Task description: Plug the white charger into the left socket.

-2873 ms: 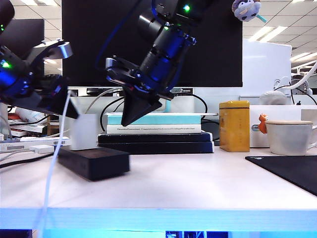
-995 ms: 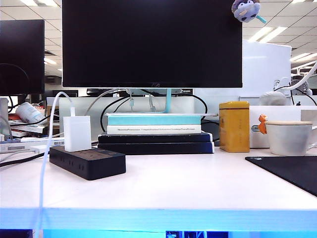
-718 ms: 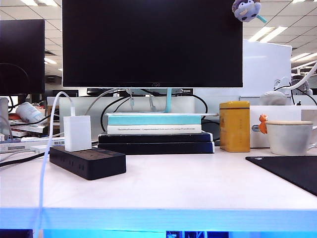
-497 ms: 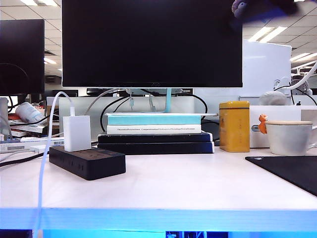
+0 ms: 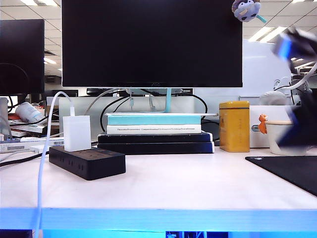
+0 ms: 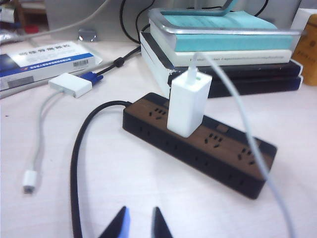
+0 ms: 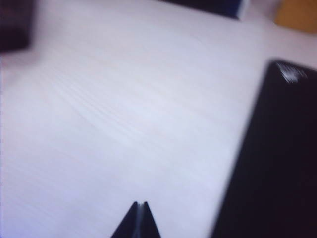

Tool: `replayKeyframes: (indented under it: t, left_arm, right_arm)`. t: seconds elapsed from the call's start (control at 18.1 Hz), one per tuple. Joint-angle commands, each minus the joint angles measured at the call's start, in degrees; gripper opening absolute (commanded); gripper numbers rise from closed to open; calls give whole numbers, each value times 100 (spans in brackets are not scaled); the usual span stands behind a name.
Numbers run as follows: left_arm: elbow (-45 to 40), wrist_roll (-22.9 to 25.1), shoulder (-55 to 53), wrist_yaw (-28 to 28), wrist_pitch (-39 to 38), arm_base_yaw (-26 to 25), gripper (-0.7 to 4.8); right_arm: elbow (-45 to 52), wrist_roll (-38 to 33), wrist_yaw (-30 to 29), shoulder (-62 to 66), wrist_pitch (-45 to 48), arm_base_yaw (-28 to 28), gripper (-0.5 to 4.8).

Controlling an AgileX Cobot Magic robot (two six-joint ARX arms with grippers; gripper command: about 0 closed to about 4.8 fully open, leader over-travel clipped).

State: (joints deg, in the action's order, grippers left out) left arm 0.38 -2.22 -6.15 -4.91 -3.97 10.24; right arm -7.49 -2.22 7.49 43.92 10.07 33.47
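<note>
The white charger (image 5: 77, 133) stands upright on the black power strip (image 5: 86, 162), near its left end, with its white cable (image 5: 43, 168) arching up and down over the table's front edge. The second socket from the left is hidden under the charger. In the left wrist view the charger (image 6: 187, 104) sits plugged into the strip (image 6: 208, 148). My left gripper (image 6: 139, 218) hangs back from it, slightly open and empty. My right gripper (image 7: 142, 204) is shut and empty over bare table beside a black mat (image 7: 277, 148). The right arm (image 5: 299, 116) shows only as a blur at the right edge.
A stack of books (image 5: 154, 133) lies under the monitor (image 5: 151, 42) behind the strip. A yellow tin (image 5: 234, 126) and a white cup (image 5: 282, 136) stand at the right, with the black mat (image 5: 292, 171) in front. A white adapter (image 6: 70, 85) and the strip's black cord (image 6: 79, 163) lie beside the strip.
Both arms left the exterior view, leaving the charger standing on the strip. The right arm then swept in from the top right and now blurs past the cup.
</note>
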Motion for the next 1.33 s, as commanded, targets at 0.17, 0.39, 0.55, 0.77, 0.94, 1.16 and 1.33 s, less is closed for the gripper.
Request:
replayKeyframes:
  t: [0.17, 0.39, 0.55, 0.77, 0.94, 1.16, 1.33]
  left_arm:
    - [17, 682, -31, 214, -190, -7, 74]
    - [17, 623, -31, 236, -332, -7, 75]
    - [17, 629, -31, 212, -369, -7, 75]
    - [17, 629, -31, 223, -367, -7, 75]
    - [17, 629, -33, 225, -367, -7, 75]
    - [17, 629, 0, 219, -365, -7, 75]
    - [17, 629, 103, 225, -367, -9, 75]
  right_arm:
    - [525, -44, -20, -9, 313, 2, -5]
    - [522, -46, 352, -13, 289, 0, -5]
    - [522, -85, 293, -13, 348, 2, -5]
    - [522, -83, 291, -11, 348, 2, -5]
    - [597, -83, 289, -160, 337, 2, -5]
    - [745, -81, 291, -1506, -317, -9, -5]
    - [745, -81, 291, -2365, -544, -118, -5]
